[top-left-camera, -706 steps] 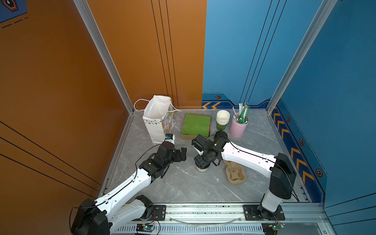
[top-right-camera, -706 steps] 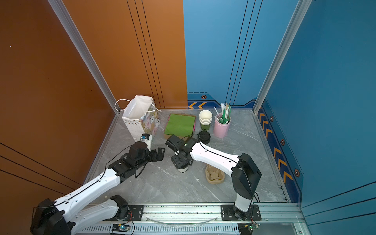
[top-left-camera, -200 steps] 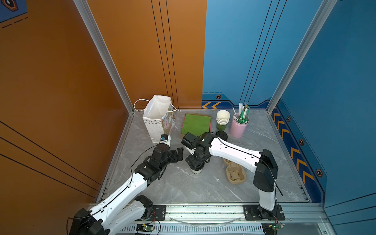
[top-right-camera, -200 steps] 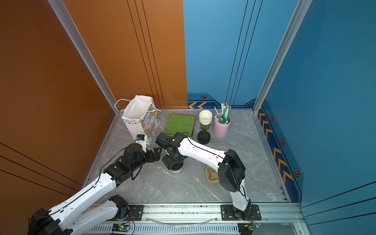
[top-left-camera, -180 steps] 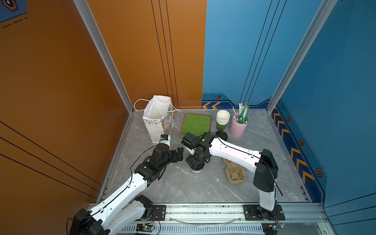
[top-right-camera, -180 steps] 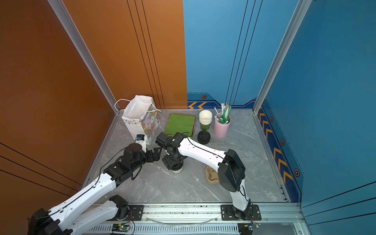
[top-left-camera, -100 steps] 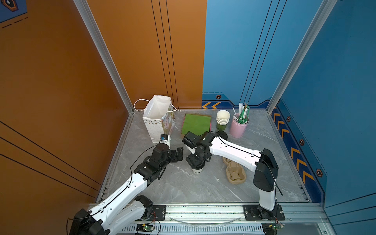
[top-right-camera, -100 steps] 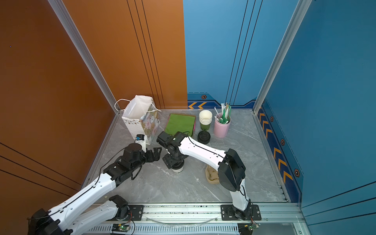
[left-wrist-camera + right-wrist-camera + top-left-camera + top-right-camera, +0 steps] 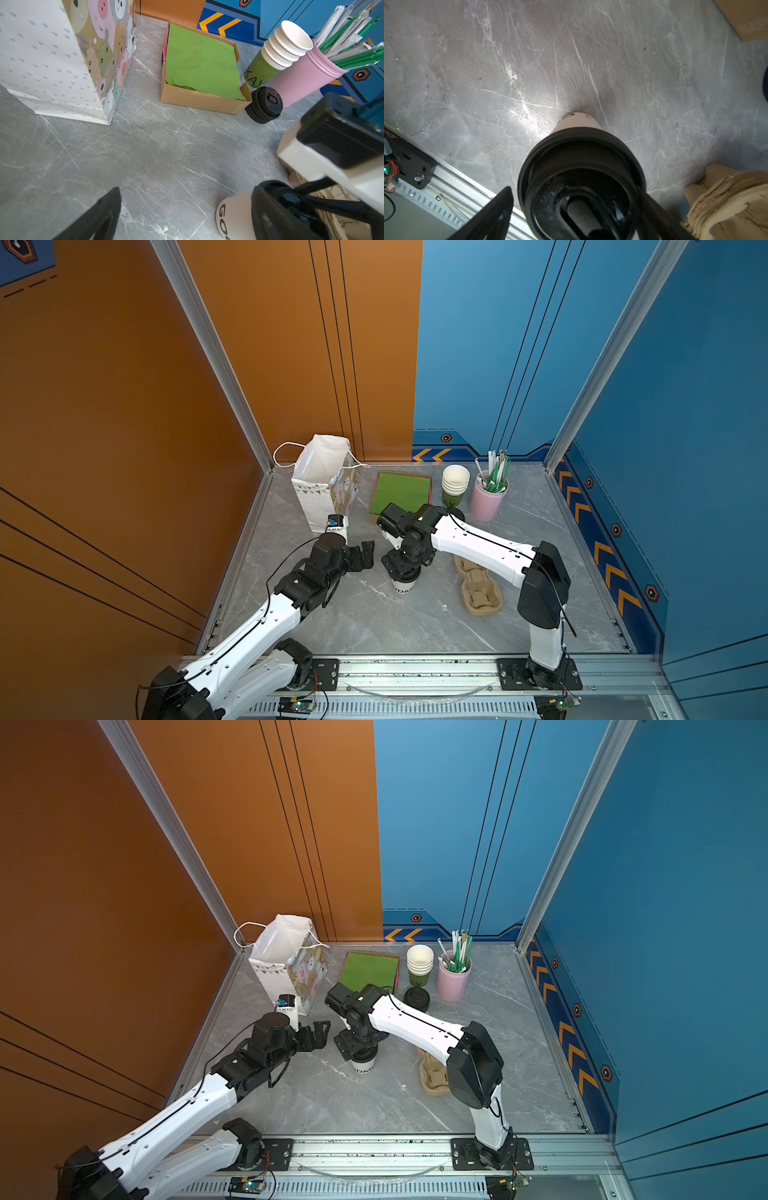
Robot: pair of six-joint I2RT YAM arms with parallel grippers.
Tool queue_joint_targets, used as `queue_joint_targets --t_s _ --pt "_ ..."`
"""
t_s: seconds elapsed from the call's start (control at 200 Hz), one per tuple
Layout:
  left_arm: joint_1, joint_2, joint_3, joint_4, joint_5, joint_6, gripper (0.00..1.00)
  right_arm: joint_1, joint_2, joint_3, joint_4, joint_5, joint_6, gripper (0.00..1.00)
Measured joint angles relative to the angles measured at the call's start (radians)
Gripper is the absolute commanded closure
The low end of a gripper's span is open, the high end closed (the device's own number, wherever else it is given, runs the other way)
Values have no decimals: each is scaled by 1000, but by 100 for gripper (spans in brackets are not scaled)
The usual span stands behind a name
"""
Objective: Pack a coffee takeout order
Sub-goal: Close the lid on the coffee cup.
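Here, on the left, the left hand (image 9: pixel 362 557) hovered open and empty near the small white paper cup (image 9: pixel 404 585), which stood upright on the grey counter (image 9: pixel 374 622) with the black lid (image 9: pixel 581 162) seated on it. Above it the right hand (image 9: pixel 405 567) pointed down, fingers (image 9: pixel 492 212) spread either side of the lid, one clear of its rim. Behind, the green napkin (image 9: pixel 401 492) lay in its cardboard box (image 9: pixel 199 99); rightward lay the pulp carrier (image 9: pixel 478 587).
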State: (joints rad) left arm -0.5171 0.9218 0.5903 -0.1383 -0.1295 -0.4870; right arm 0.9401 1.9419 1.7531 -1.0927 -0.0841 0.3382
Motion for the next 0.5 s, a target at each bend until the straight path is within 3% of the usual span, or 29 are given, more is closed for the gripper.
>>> queue_joint_targets --t_s 0.501 --pt "0 0 0 0 0 0 2 -1 -12 0 15 -35 3 4"
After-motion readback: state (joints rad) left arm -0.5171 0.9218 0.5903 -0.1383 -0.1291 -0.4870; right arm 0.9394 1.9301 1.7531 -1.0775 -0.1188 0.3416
